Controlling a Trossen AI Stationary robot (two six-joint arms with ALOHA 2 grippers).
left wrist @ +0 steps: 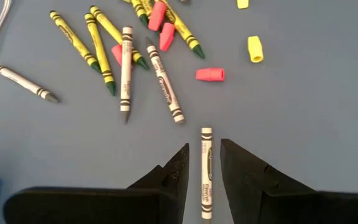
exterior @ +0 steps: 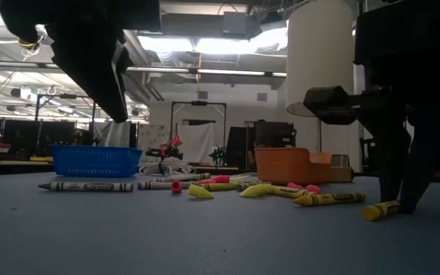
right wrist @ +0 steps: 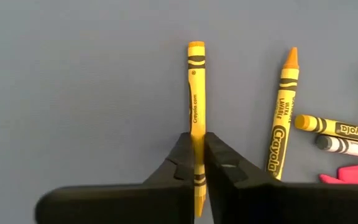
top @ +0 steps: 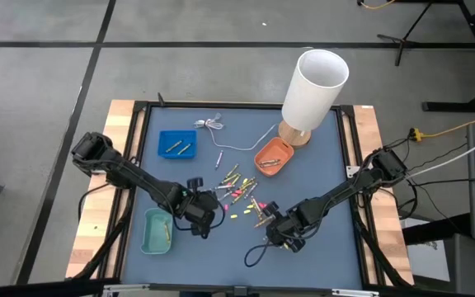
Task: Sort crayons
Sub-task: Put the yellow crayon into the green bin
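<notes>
Several crayons (top: 239, 188), yellow and white, lie scattered at the middle of the blue-grey mat, with small pink and yellow caps (left wrist: 210, 74) among them. My left gripper (left wrist: 205, 144) hangs open above the mat. A white crayon (left wrist: 206, 174) lies on the mat below it and shows between its fingers, apart from both. In the high view this gripper (top: 209, 212) is just left of the pile. My right gripper (right wrist: 196, 134) is down at the mat, right of the pile (top: 275, 233), shut on a yellow crayon (right wrist: 196, 87). An orange crayon (right wrist: 283, 112) lies beside it. My right gripper pinches the yellow crayon's two long sides (right wrist: 196, 127) between its two fingers, toward one end. The other end reaches out past the fingertips. The fingers (exterior: 403, 200) come steeply from above. The crayon (exterior: 379, 210) lies flat on the mat.
A blue tray (top: 176, 144) with two crayons stands far left, an orange tray (top: 273, 157) far centre, a green tray (top: 157, 232) near left. A tall white cylinder on a wooden base (top: 312, 91) stands behind the orange tray. A white cable (top: 210, 124) lies at the far side.
</notes>
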